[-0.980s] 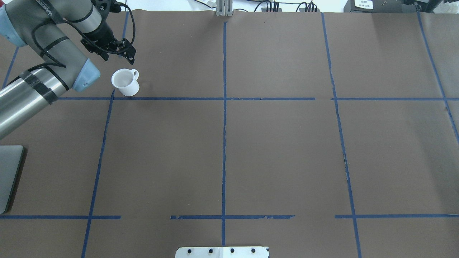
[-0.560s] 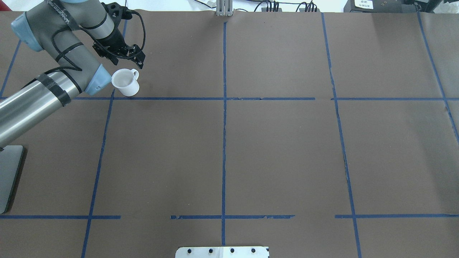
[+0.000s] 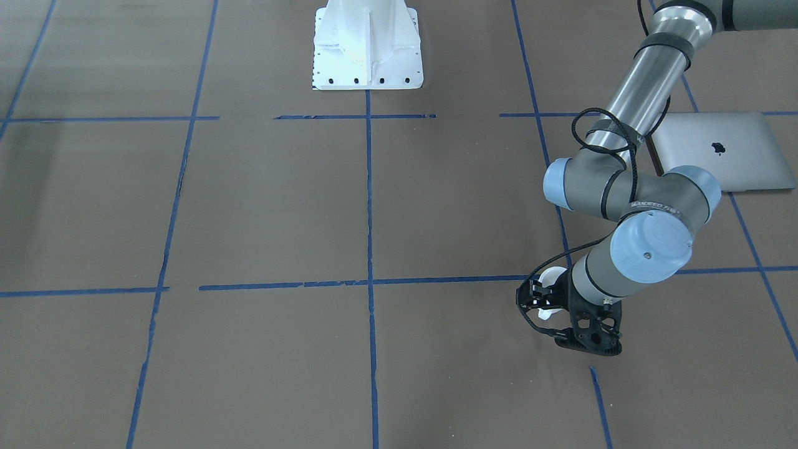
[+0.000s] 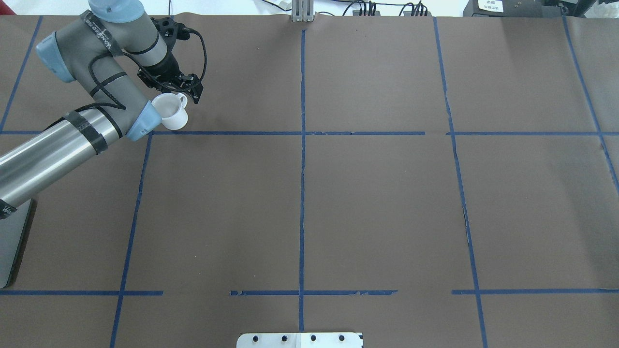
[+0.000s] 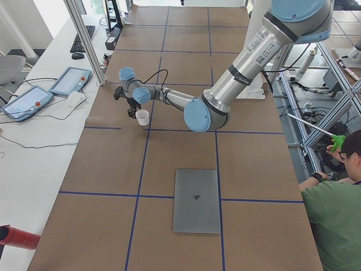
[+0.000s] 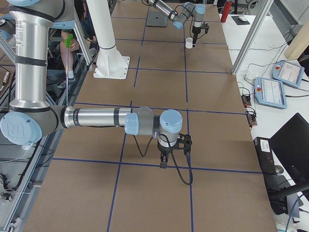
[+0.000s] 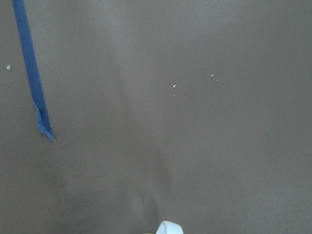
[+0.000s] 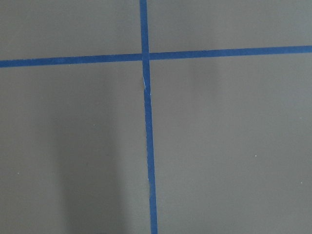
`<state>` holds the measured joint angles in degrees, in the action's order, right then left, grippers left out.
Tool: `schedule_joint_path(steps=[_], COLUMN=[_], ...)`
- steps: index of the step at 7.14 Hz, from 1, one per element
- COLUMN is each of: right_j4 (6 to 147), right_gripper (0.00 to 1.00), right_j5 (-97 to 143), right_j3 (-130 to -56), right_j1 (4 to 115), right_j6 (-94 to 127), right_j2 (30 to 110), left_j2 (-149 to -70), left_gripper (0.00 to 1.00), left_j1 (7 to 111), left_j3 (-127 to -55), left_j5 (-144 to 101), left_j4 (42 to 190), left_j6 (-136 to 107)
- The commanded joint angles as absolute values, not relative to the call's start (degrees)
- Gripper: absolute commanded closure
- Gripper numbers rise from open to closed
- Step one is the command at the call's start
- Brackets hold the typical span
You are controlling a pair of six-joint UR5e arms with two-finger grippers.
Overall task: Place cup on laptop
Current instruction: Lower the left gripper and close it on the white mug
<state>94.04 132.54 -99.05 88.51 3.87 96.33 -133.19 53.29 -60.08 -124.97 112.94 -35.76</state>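
Observation:
The small white cup [image 4: 169, 113] stands upright on the brown table at the far left, its handle [image 4: 183, 99] pointing away from the robot. My left gripper [image 4: 180, 93] is open and hangs over the cup's far rim and handle, its fingers on either side of the handle. In the front view the gripper [image 3: 536, 300] hides most of the cup [image 3: 552, 275]. The silver-grey laptop [image 3: 723, 153] lies shut and flat near the robot's left side, with only its edge [image 4: 9, 241] in the overhead view. My right gripper [image 6: 164, 162] shows only in the right side view, open and still above the table.
Blue tape lines [image 4: 302, 145] divide the brown table cover into squares. The white robot base plate [image 3: 366, 47] stands at the robot's edge of the table. Cables and boxes [image 4: 488, 7] lie beyond the far edge.
My left arm has swung right and toward the cup, so the open gripper moved from beyond the cup's left to over its handle. The cup has not moved.

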Motion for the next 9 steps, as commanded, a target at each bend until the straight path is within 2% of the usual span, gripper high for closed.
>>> schedule_joint_path(steps=[1, 2, 4, 5, 7, 9], right_j4=[94.0, 94.0, 94.0, 94.0, 94.0, 94.0], right_gripper=[0.00, 0.00, 0.00, 0.00, 0.00, 0.00], right_j5=[132.5, 132.5, 132.5, 132.5, 132.5, 132.5], right_j3=[-99.1, -99.1, -99.1, -99.1, -99.1, -99.1], right_j1=[88.5, 88.5, 88.5, 88.5, 88.5, 88.5], right_j6=[3.9, 3.9, 3.9, 3.9, 3.9, 3.9], right_j2=[96.3, 96.3, 96.3, 96.3, 96.3, 96.3], left_j2=[-133.2, -133.2, -133.3, -133.3, -133.5, -132.2], left_gripper=[0.26, 0.38, 0.84, 1.00, 1.00, 1.00], left_j1=[53.0, 53.0, 52.7, 52.7, 53.3, 58.5], left_j3=[-58.1, -57.9, -57.9, -58.0, -59.2, -63.3], left_j5=[-124.1, -124.1, -124.1, -124.1, -124.4, -127.8], left_j4=[115.2, 115.3, 115.2, 115.1, 114.4, 110.9], left_j6=[-35.9, -35.9, -35.9, -36.6, -39.5, -38.5])
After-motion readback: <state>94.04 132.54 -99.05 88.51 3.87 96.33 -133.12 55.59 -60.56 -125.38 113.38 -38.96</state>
